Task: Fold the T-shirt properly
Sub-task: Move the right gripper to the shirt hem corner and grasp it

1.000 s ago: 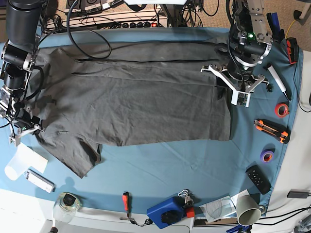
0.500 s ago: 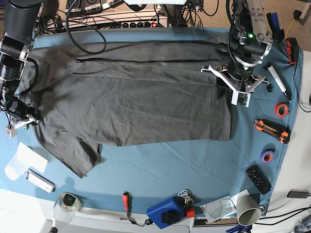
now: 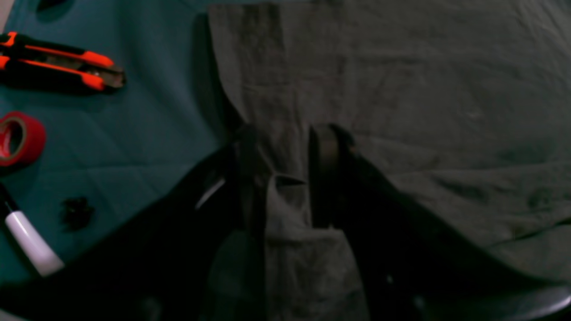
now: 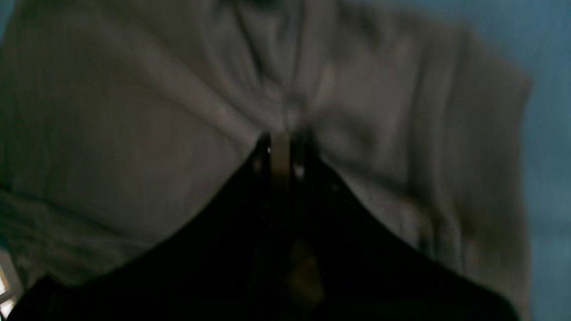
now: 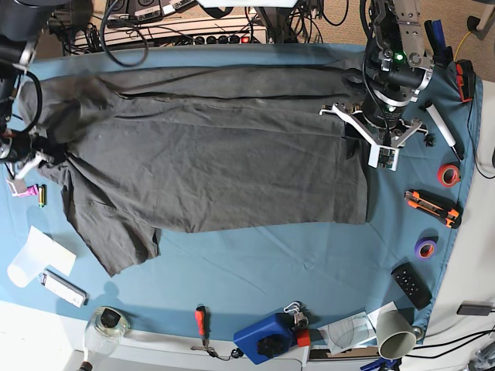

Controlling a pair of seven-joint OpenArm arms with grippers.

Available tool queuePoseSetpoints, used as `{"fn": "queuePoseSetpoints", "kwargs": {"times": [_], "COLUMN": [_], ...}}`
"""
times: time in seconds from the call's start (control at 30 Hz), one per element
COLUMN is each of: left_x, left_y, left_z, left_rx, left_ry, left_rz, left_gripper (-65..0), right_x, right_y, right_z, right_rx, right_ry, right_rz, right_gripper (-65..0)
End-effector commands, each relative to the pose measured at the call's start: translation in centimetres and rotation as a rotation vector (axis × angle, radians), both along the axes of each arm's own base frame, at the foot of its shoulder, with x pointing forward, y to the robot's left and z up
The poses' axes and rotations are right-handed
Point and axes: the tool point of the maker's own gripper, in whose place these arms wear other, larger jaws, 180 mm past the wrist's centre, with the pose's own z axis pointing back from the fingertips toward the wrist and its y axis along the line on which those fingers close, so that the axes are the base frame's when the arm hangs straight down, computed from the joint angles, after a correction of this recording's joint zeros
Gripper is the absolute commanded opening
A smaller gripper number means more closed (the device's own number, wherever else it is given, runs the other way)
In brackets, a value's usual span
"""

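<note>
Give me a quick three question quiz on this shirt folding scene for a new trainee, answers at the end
1. True or false: the right gripper is shut on the T-shirt.
2. Which item lies nearest the red tape roll? A) orange utility knife B) blue box C) glass jar
3. Fill in: the left gripper hovers part open above the shirt's ____ edge, as the base view shows it.

Key
1. True; the fabric bunches into its closed jaws.
2. A
3. Right, beside the teal table cloth.
</note>
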Motion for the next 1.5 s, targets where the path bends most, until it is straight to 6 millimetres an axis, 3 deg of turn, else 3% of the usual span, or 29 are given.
{"fn": "queuePoseSetpoints", "kwargs": {"times": [0.0,0.2,0.37,0.5,0.53,0.63,0.67,0.73,0.87,0.93,1.07,1.23,1.4,1.47], "left_x": [0.4,0.4,0.4,0.4,0.4,0.4,0.4,0.4,0.4,0.4,0.4,0.4,0.4,0.4], "left_y": [0.0,0.0,0.0,0.0,0.0,0.0,0.0,0.0,0.0,-0.2,-0.5,-0.5,-0.5,-0.5], "left_z": [1.0,1.0,1.0,1.0,1.0,1.0,1.0,1.0,1.0,1.1,1.2,1.2,1.2,1.2], "left_rx": [-0.003,-0.003,-0.003,-0.003,-0.003,-0.004,-0.003,-0.003,-0.004,-0.019,-0.039,-0.039,-0.039,-0.039], "left_ry": [-0.042,-0.042,-0.042,-0.042,-0.042,-0.042,-0.042,-0.042,-0.042,-0.044,-0.044,-0.044,-0.045,-0.045], "left_rz": [-0.001,-0.001,-0.001,-0.001,-0.001,-0.001,-0.001,-0.001,-0.002,-0.005,-0.009,-0.009,-0.009,-0.009], "left_gripper": [-44.6,-44.6,-44.6,-44.6,-44.6,-44.6,-44.6,-44.6,-44.6,-44.6,-44.6,-44.6,-44.5,-44.6], "right_x": [0.9,0.8,1.6,0.8,0.6,0.5,0.6,1.2,1.9,2.8,5.4,8.0,9.9,10.5], "right_y": [-1.6,-2.2,-4.8,-6.1,-5.9,-5.5,-5.6,-6.1,-8.1,-8.0,-6.7,-4.9,-1.6,-1.5], "right_z": [2.6,6.0,9.5,11.2,11.5,11.9,12.1,12.6,11.6,11.7,11.7,8.8,6.3,5.5], "right_rx": [-0.028,0.007,0.013,0.033,0.058,0.086,0.085,0.076,-0.079,-0.096,-0.120,-0.243,-0.288,-0.325], "right_ry": [-0.067,-0.204,-0.338,-0.374,-0.378,-0.383,-0.394,-0.434,-0.395,-0.411,-0.446,-0.383,-0.331,-0.325], "right_rz": [-0.009,-0.048,-0.150,-0.197,-0.191,-0.180,-0.186,-0.209,-0.241,-0.246,-0.219,-0.168,-0.083,-0.119], "right_gripper": [-65.0,-65.0,-65.0,-65.0,-62.9,-40.2,-36.3,-35.8,-35.8,-35.9,-35.9,-36.0,-36.1,-36.1]}}
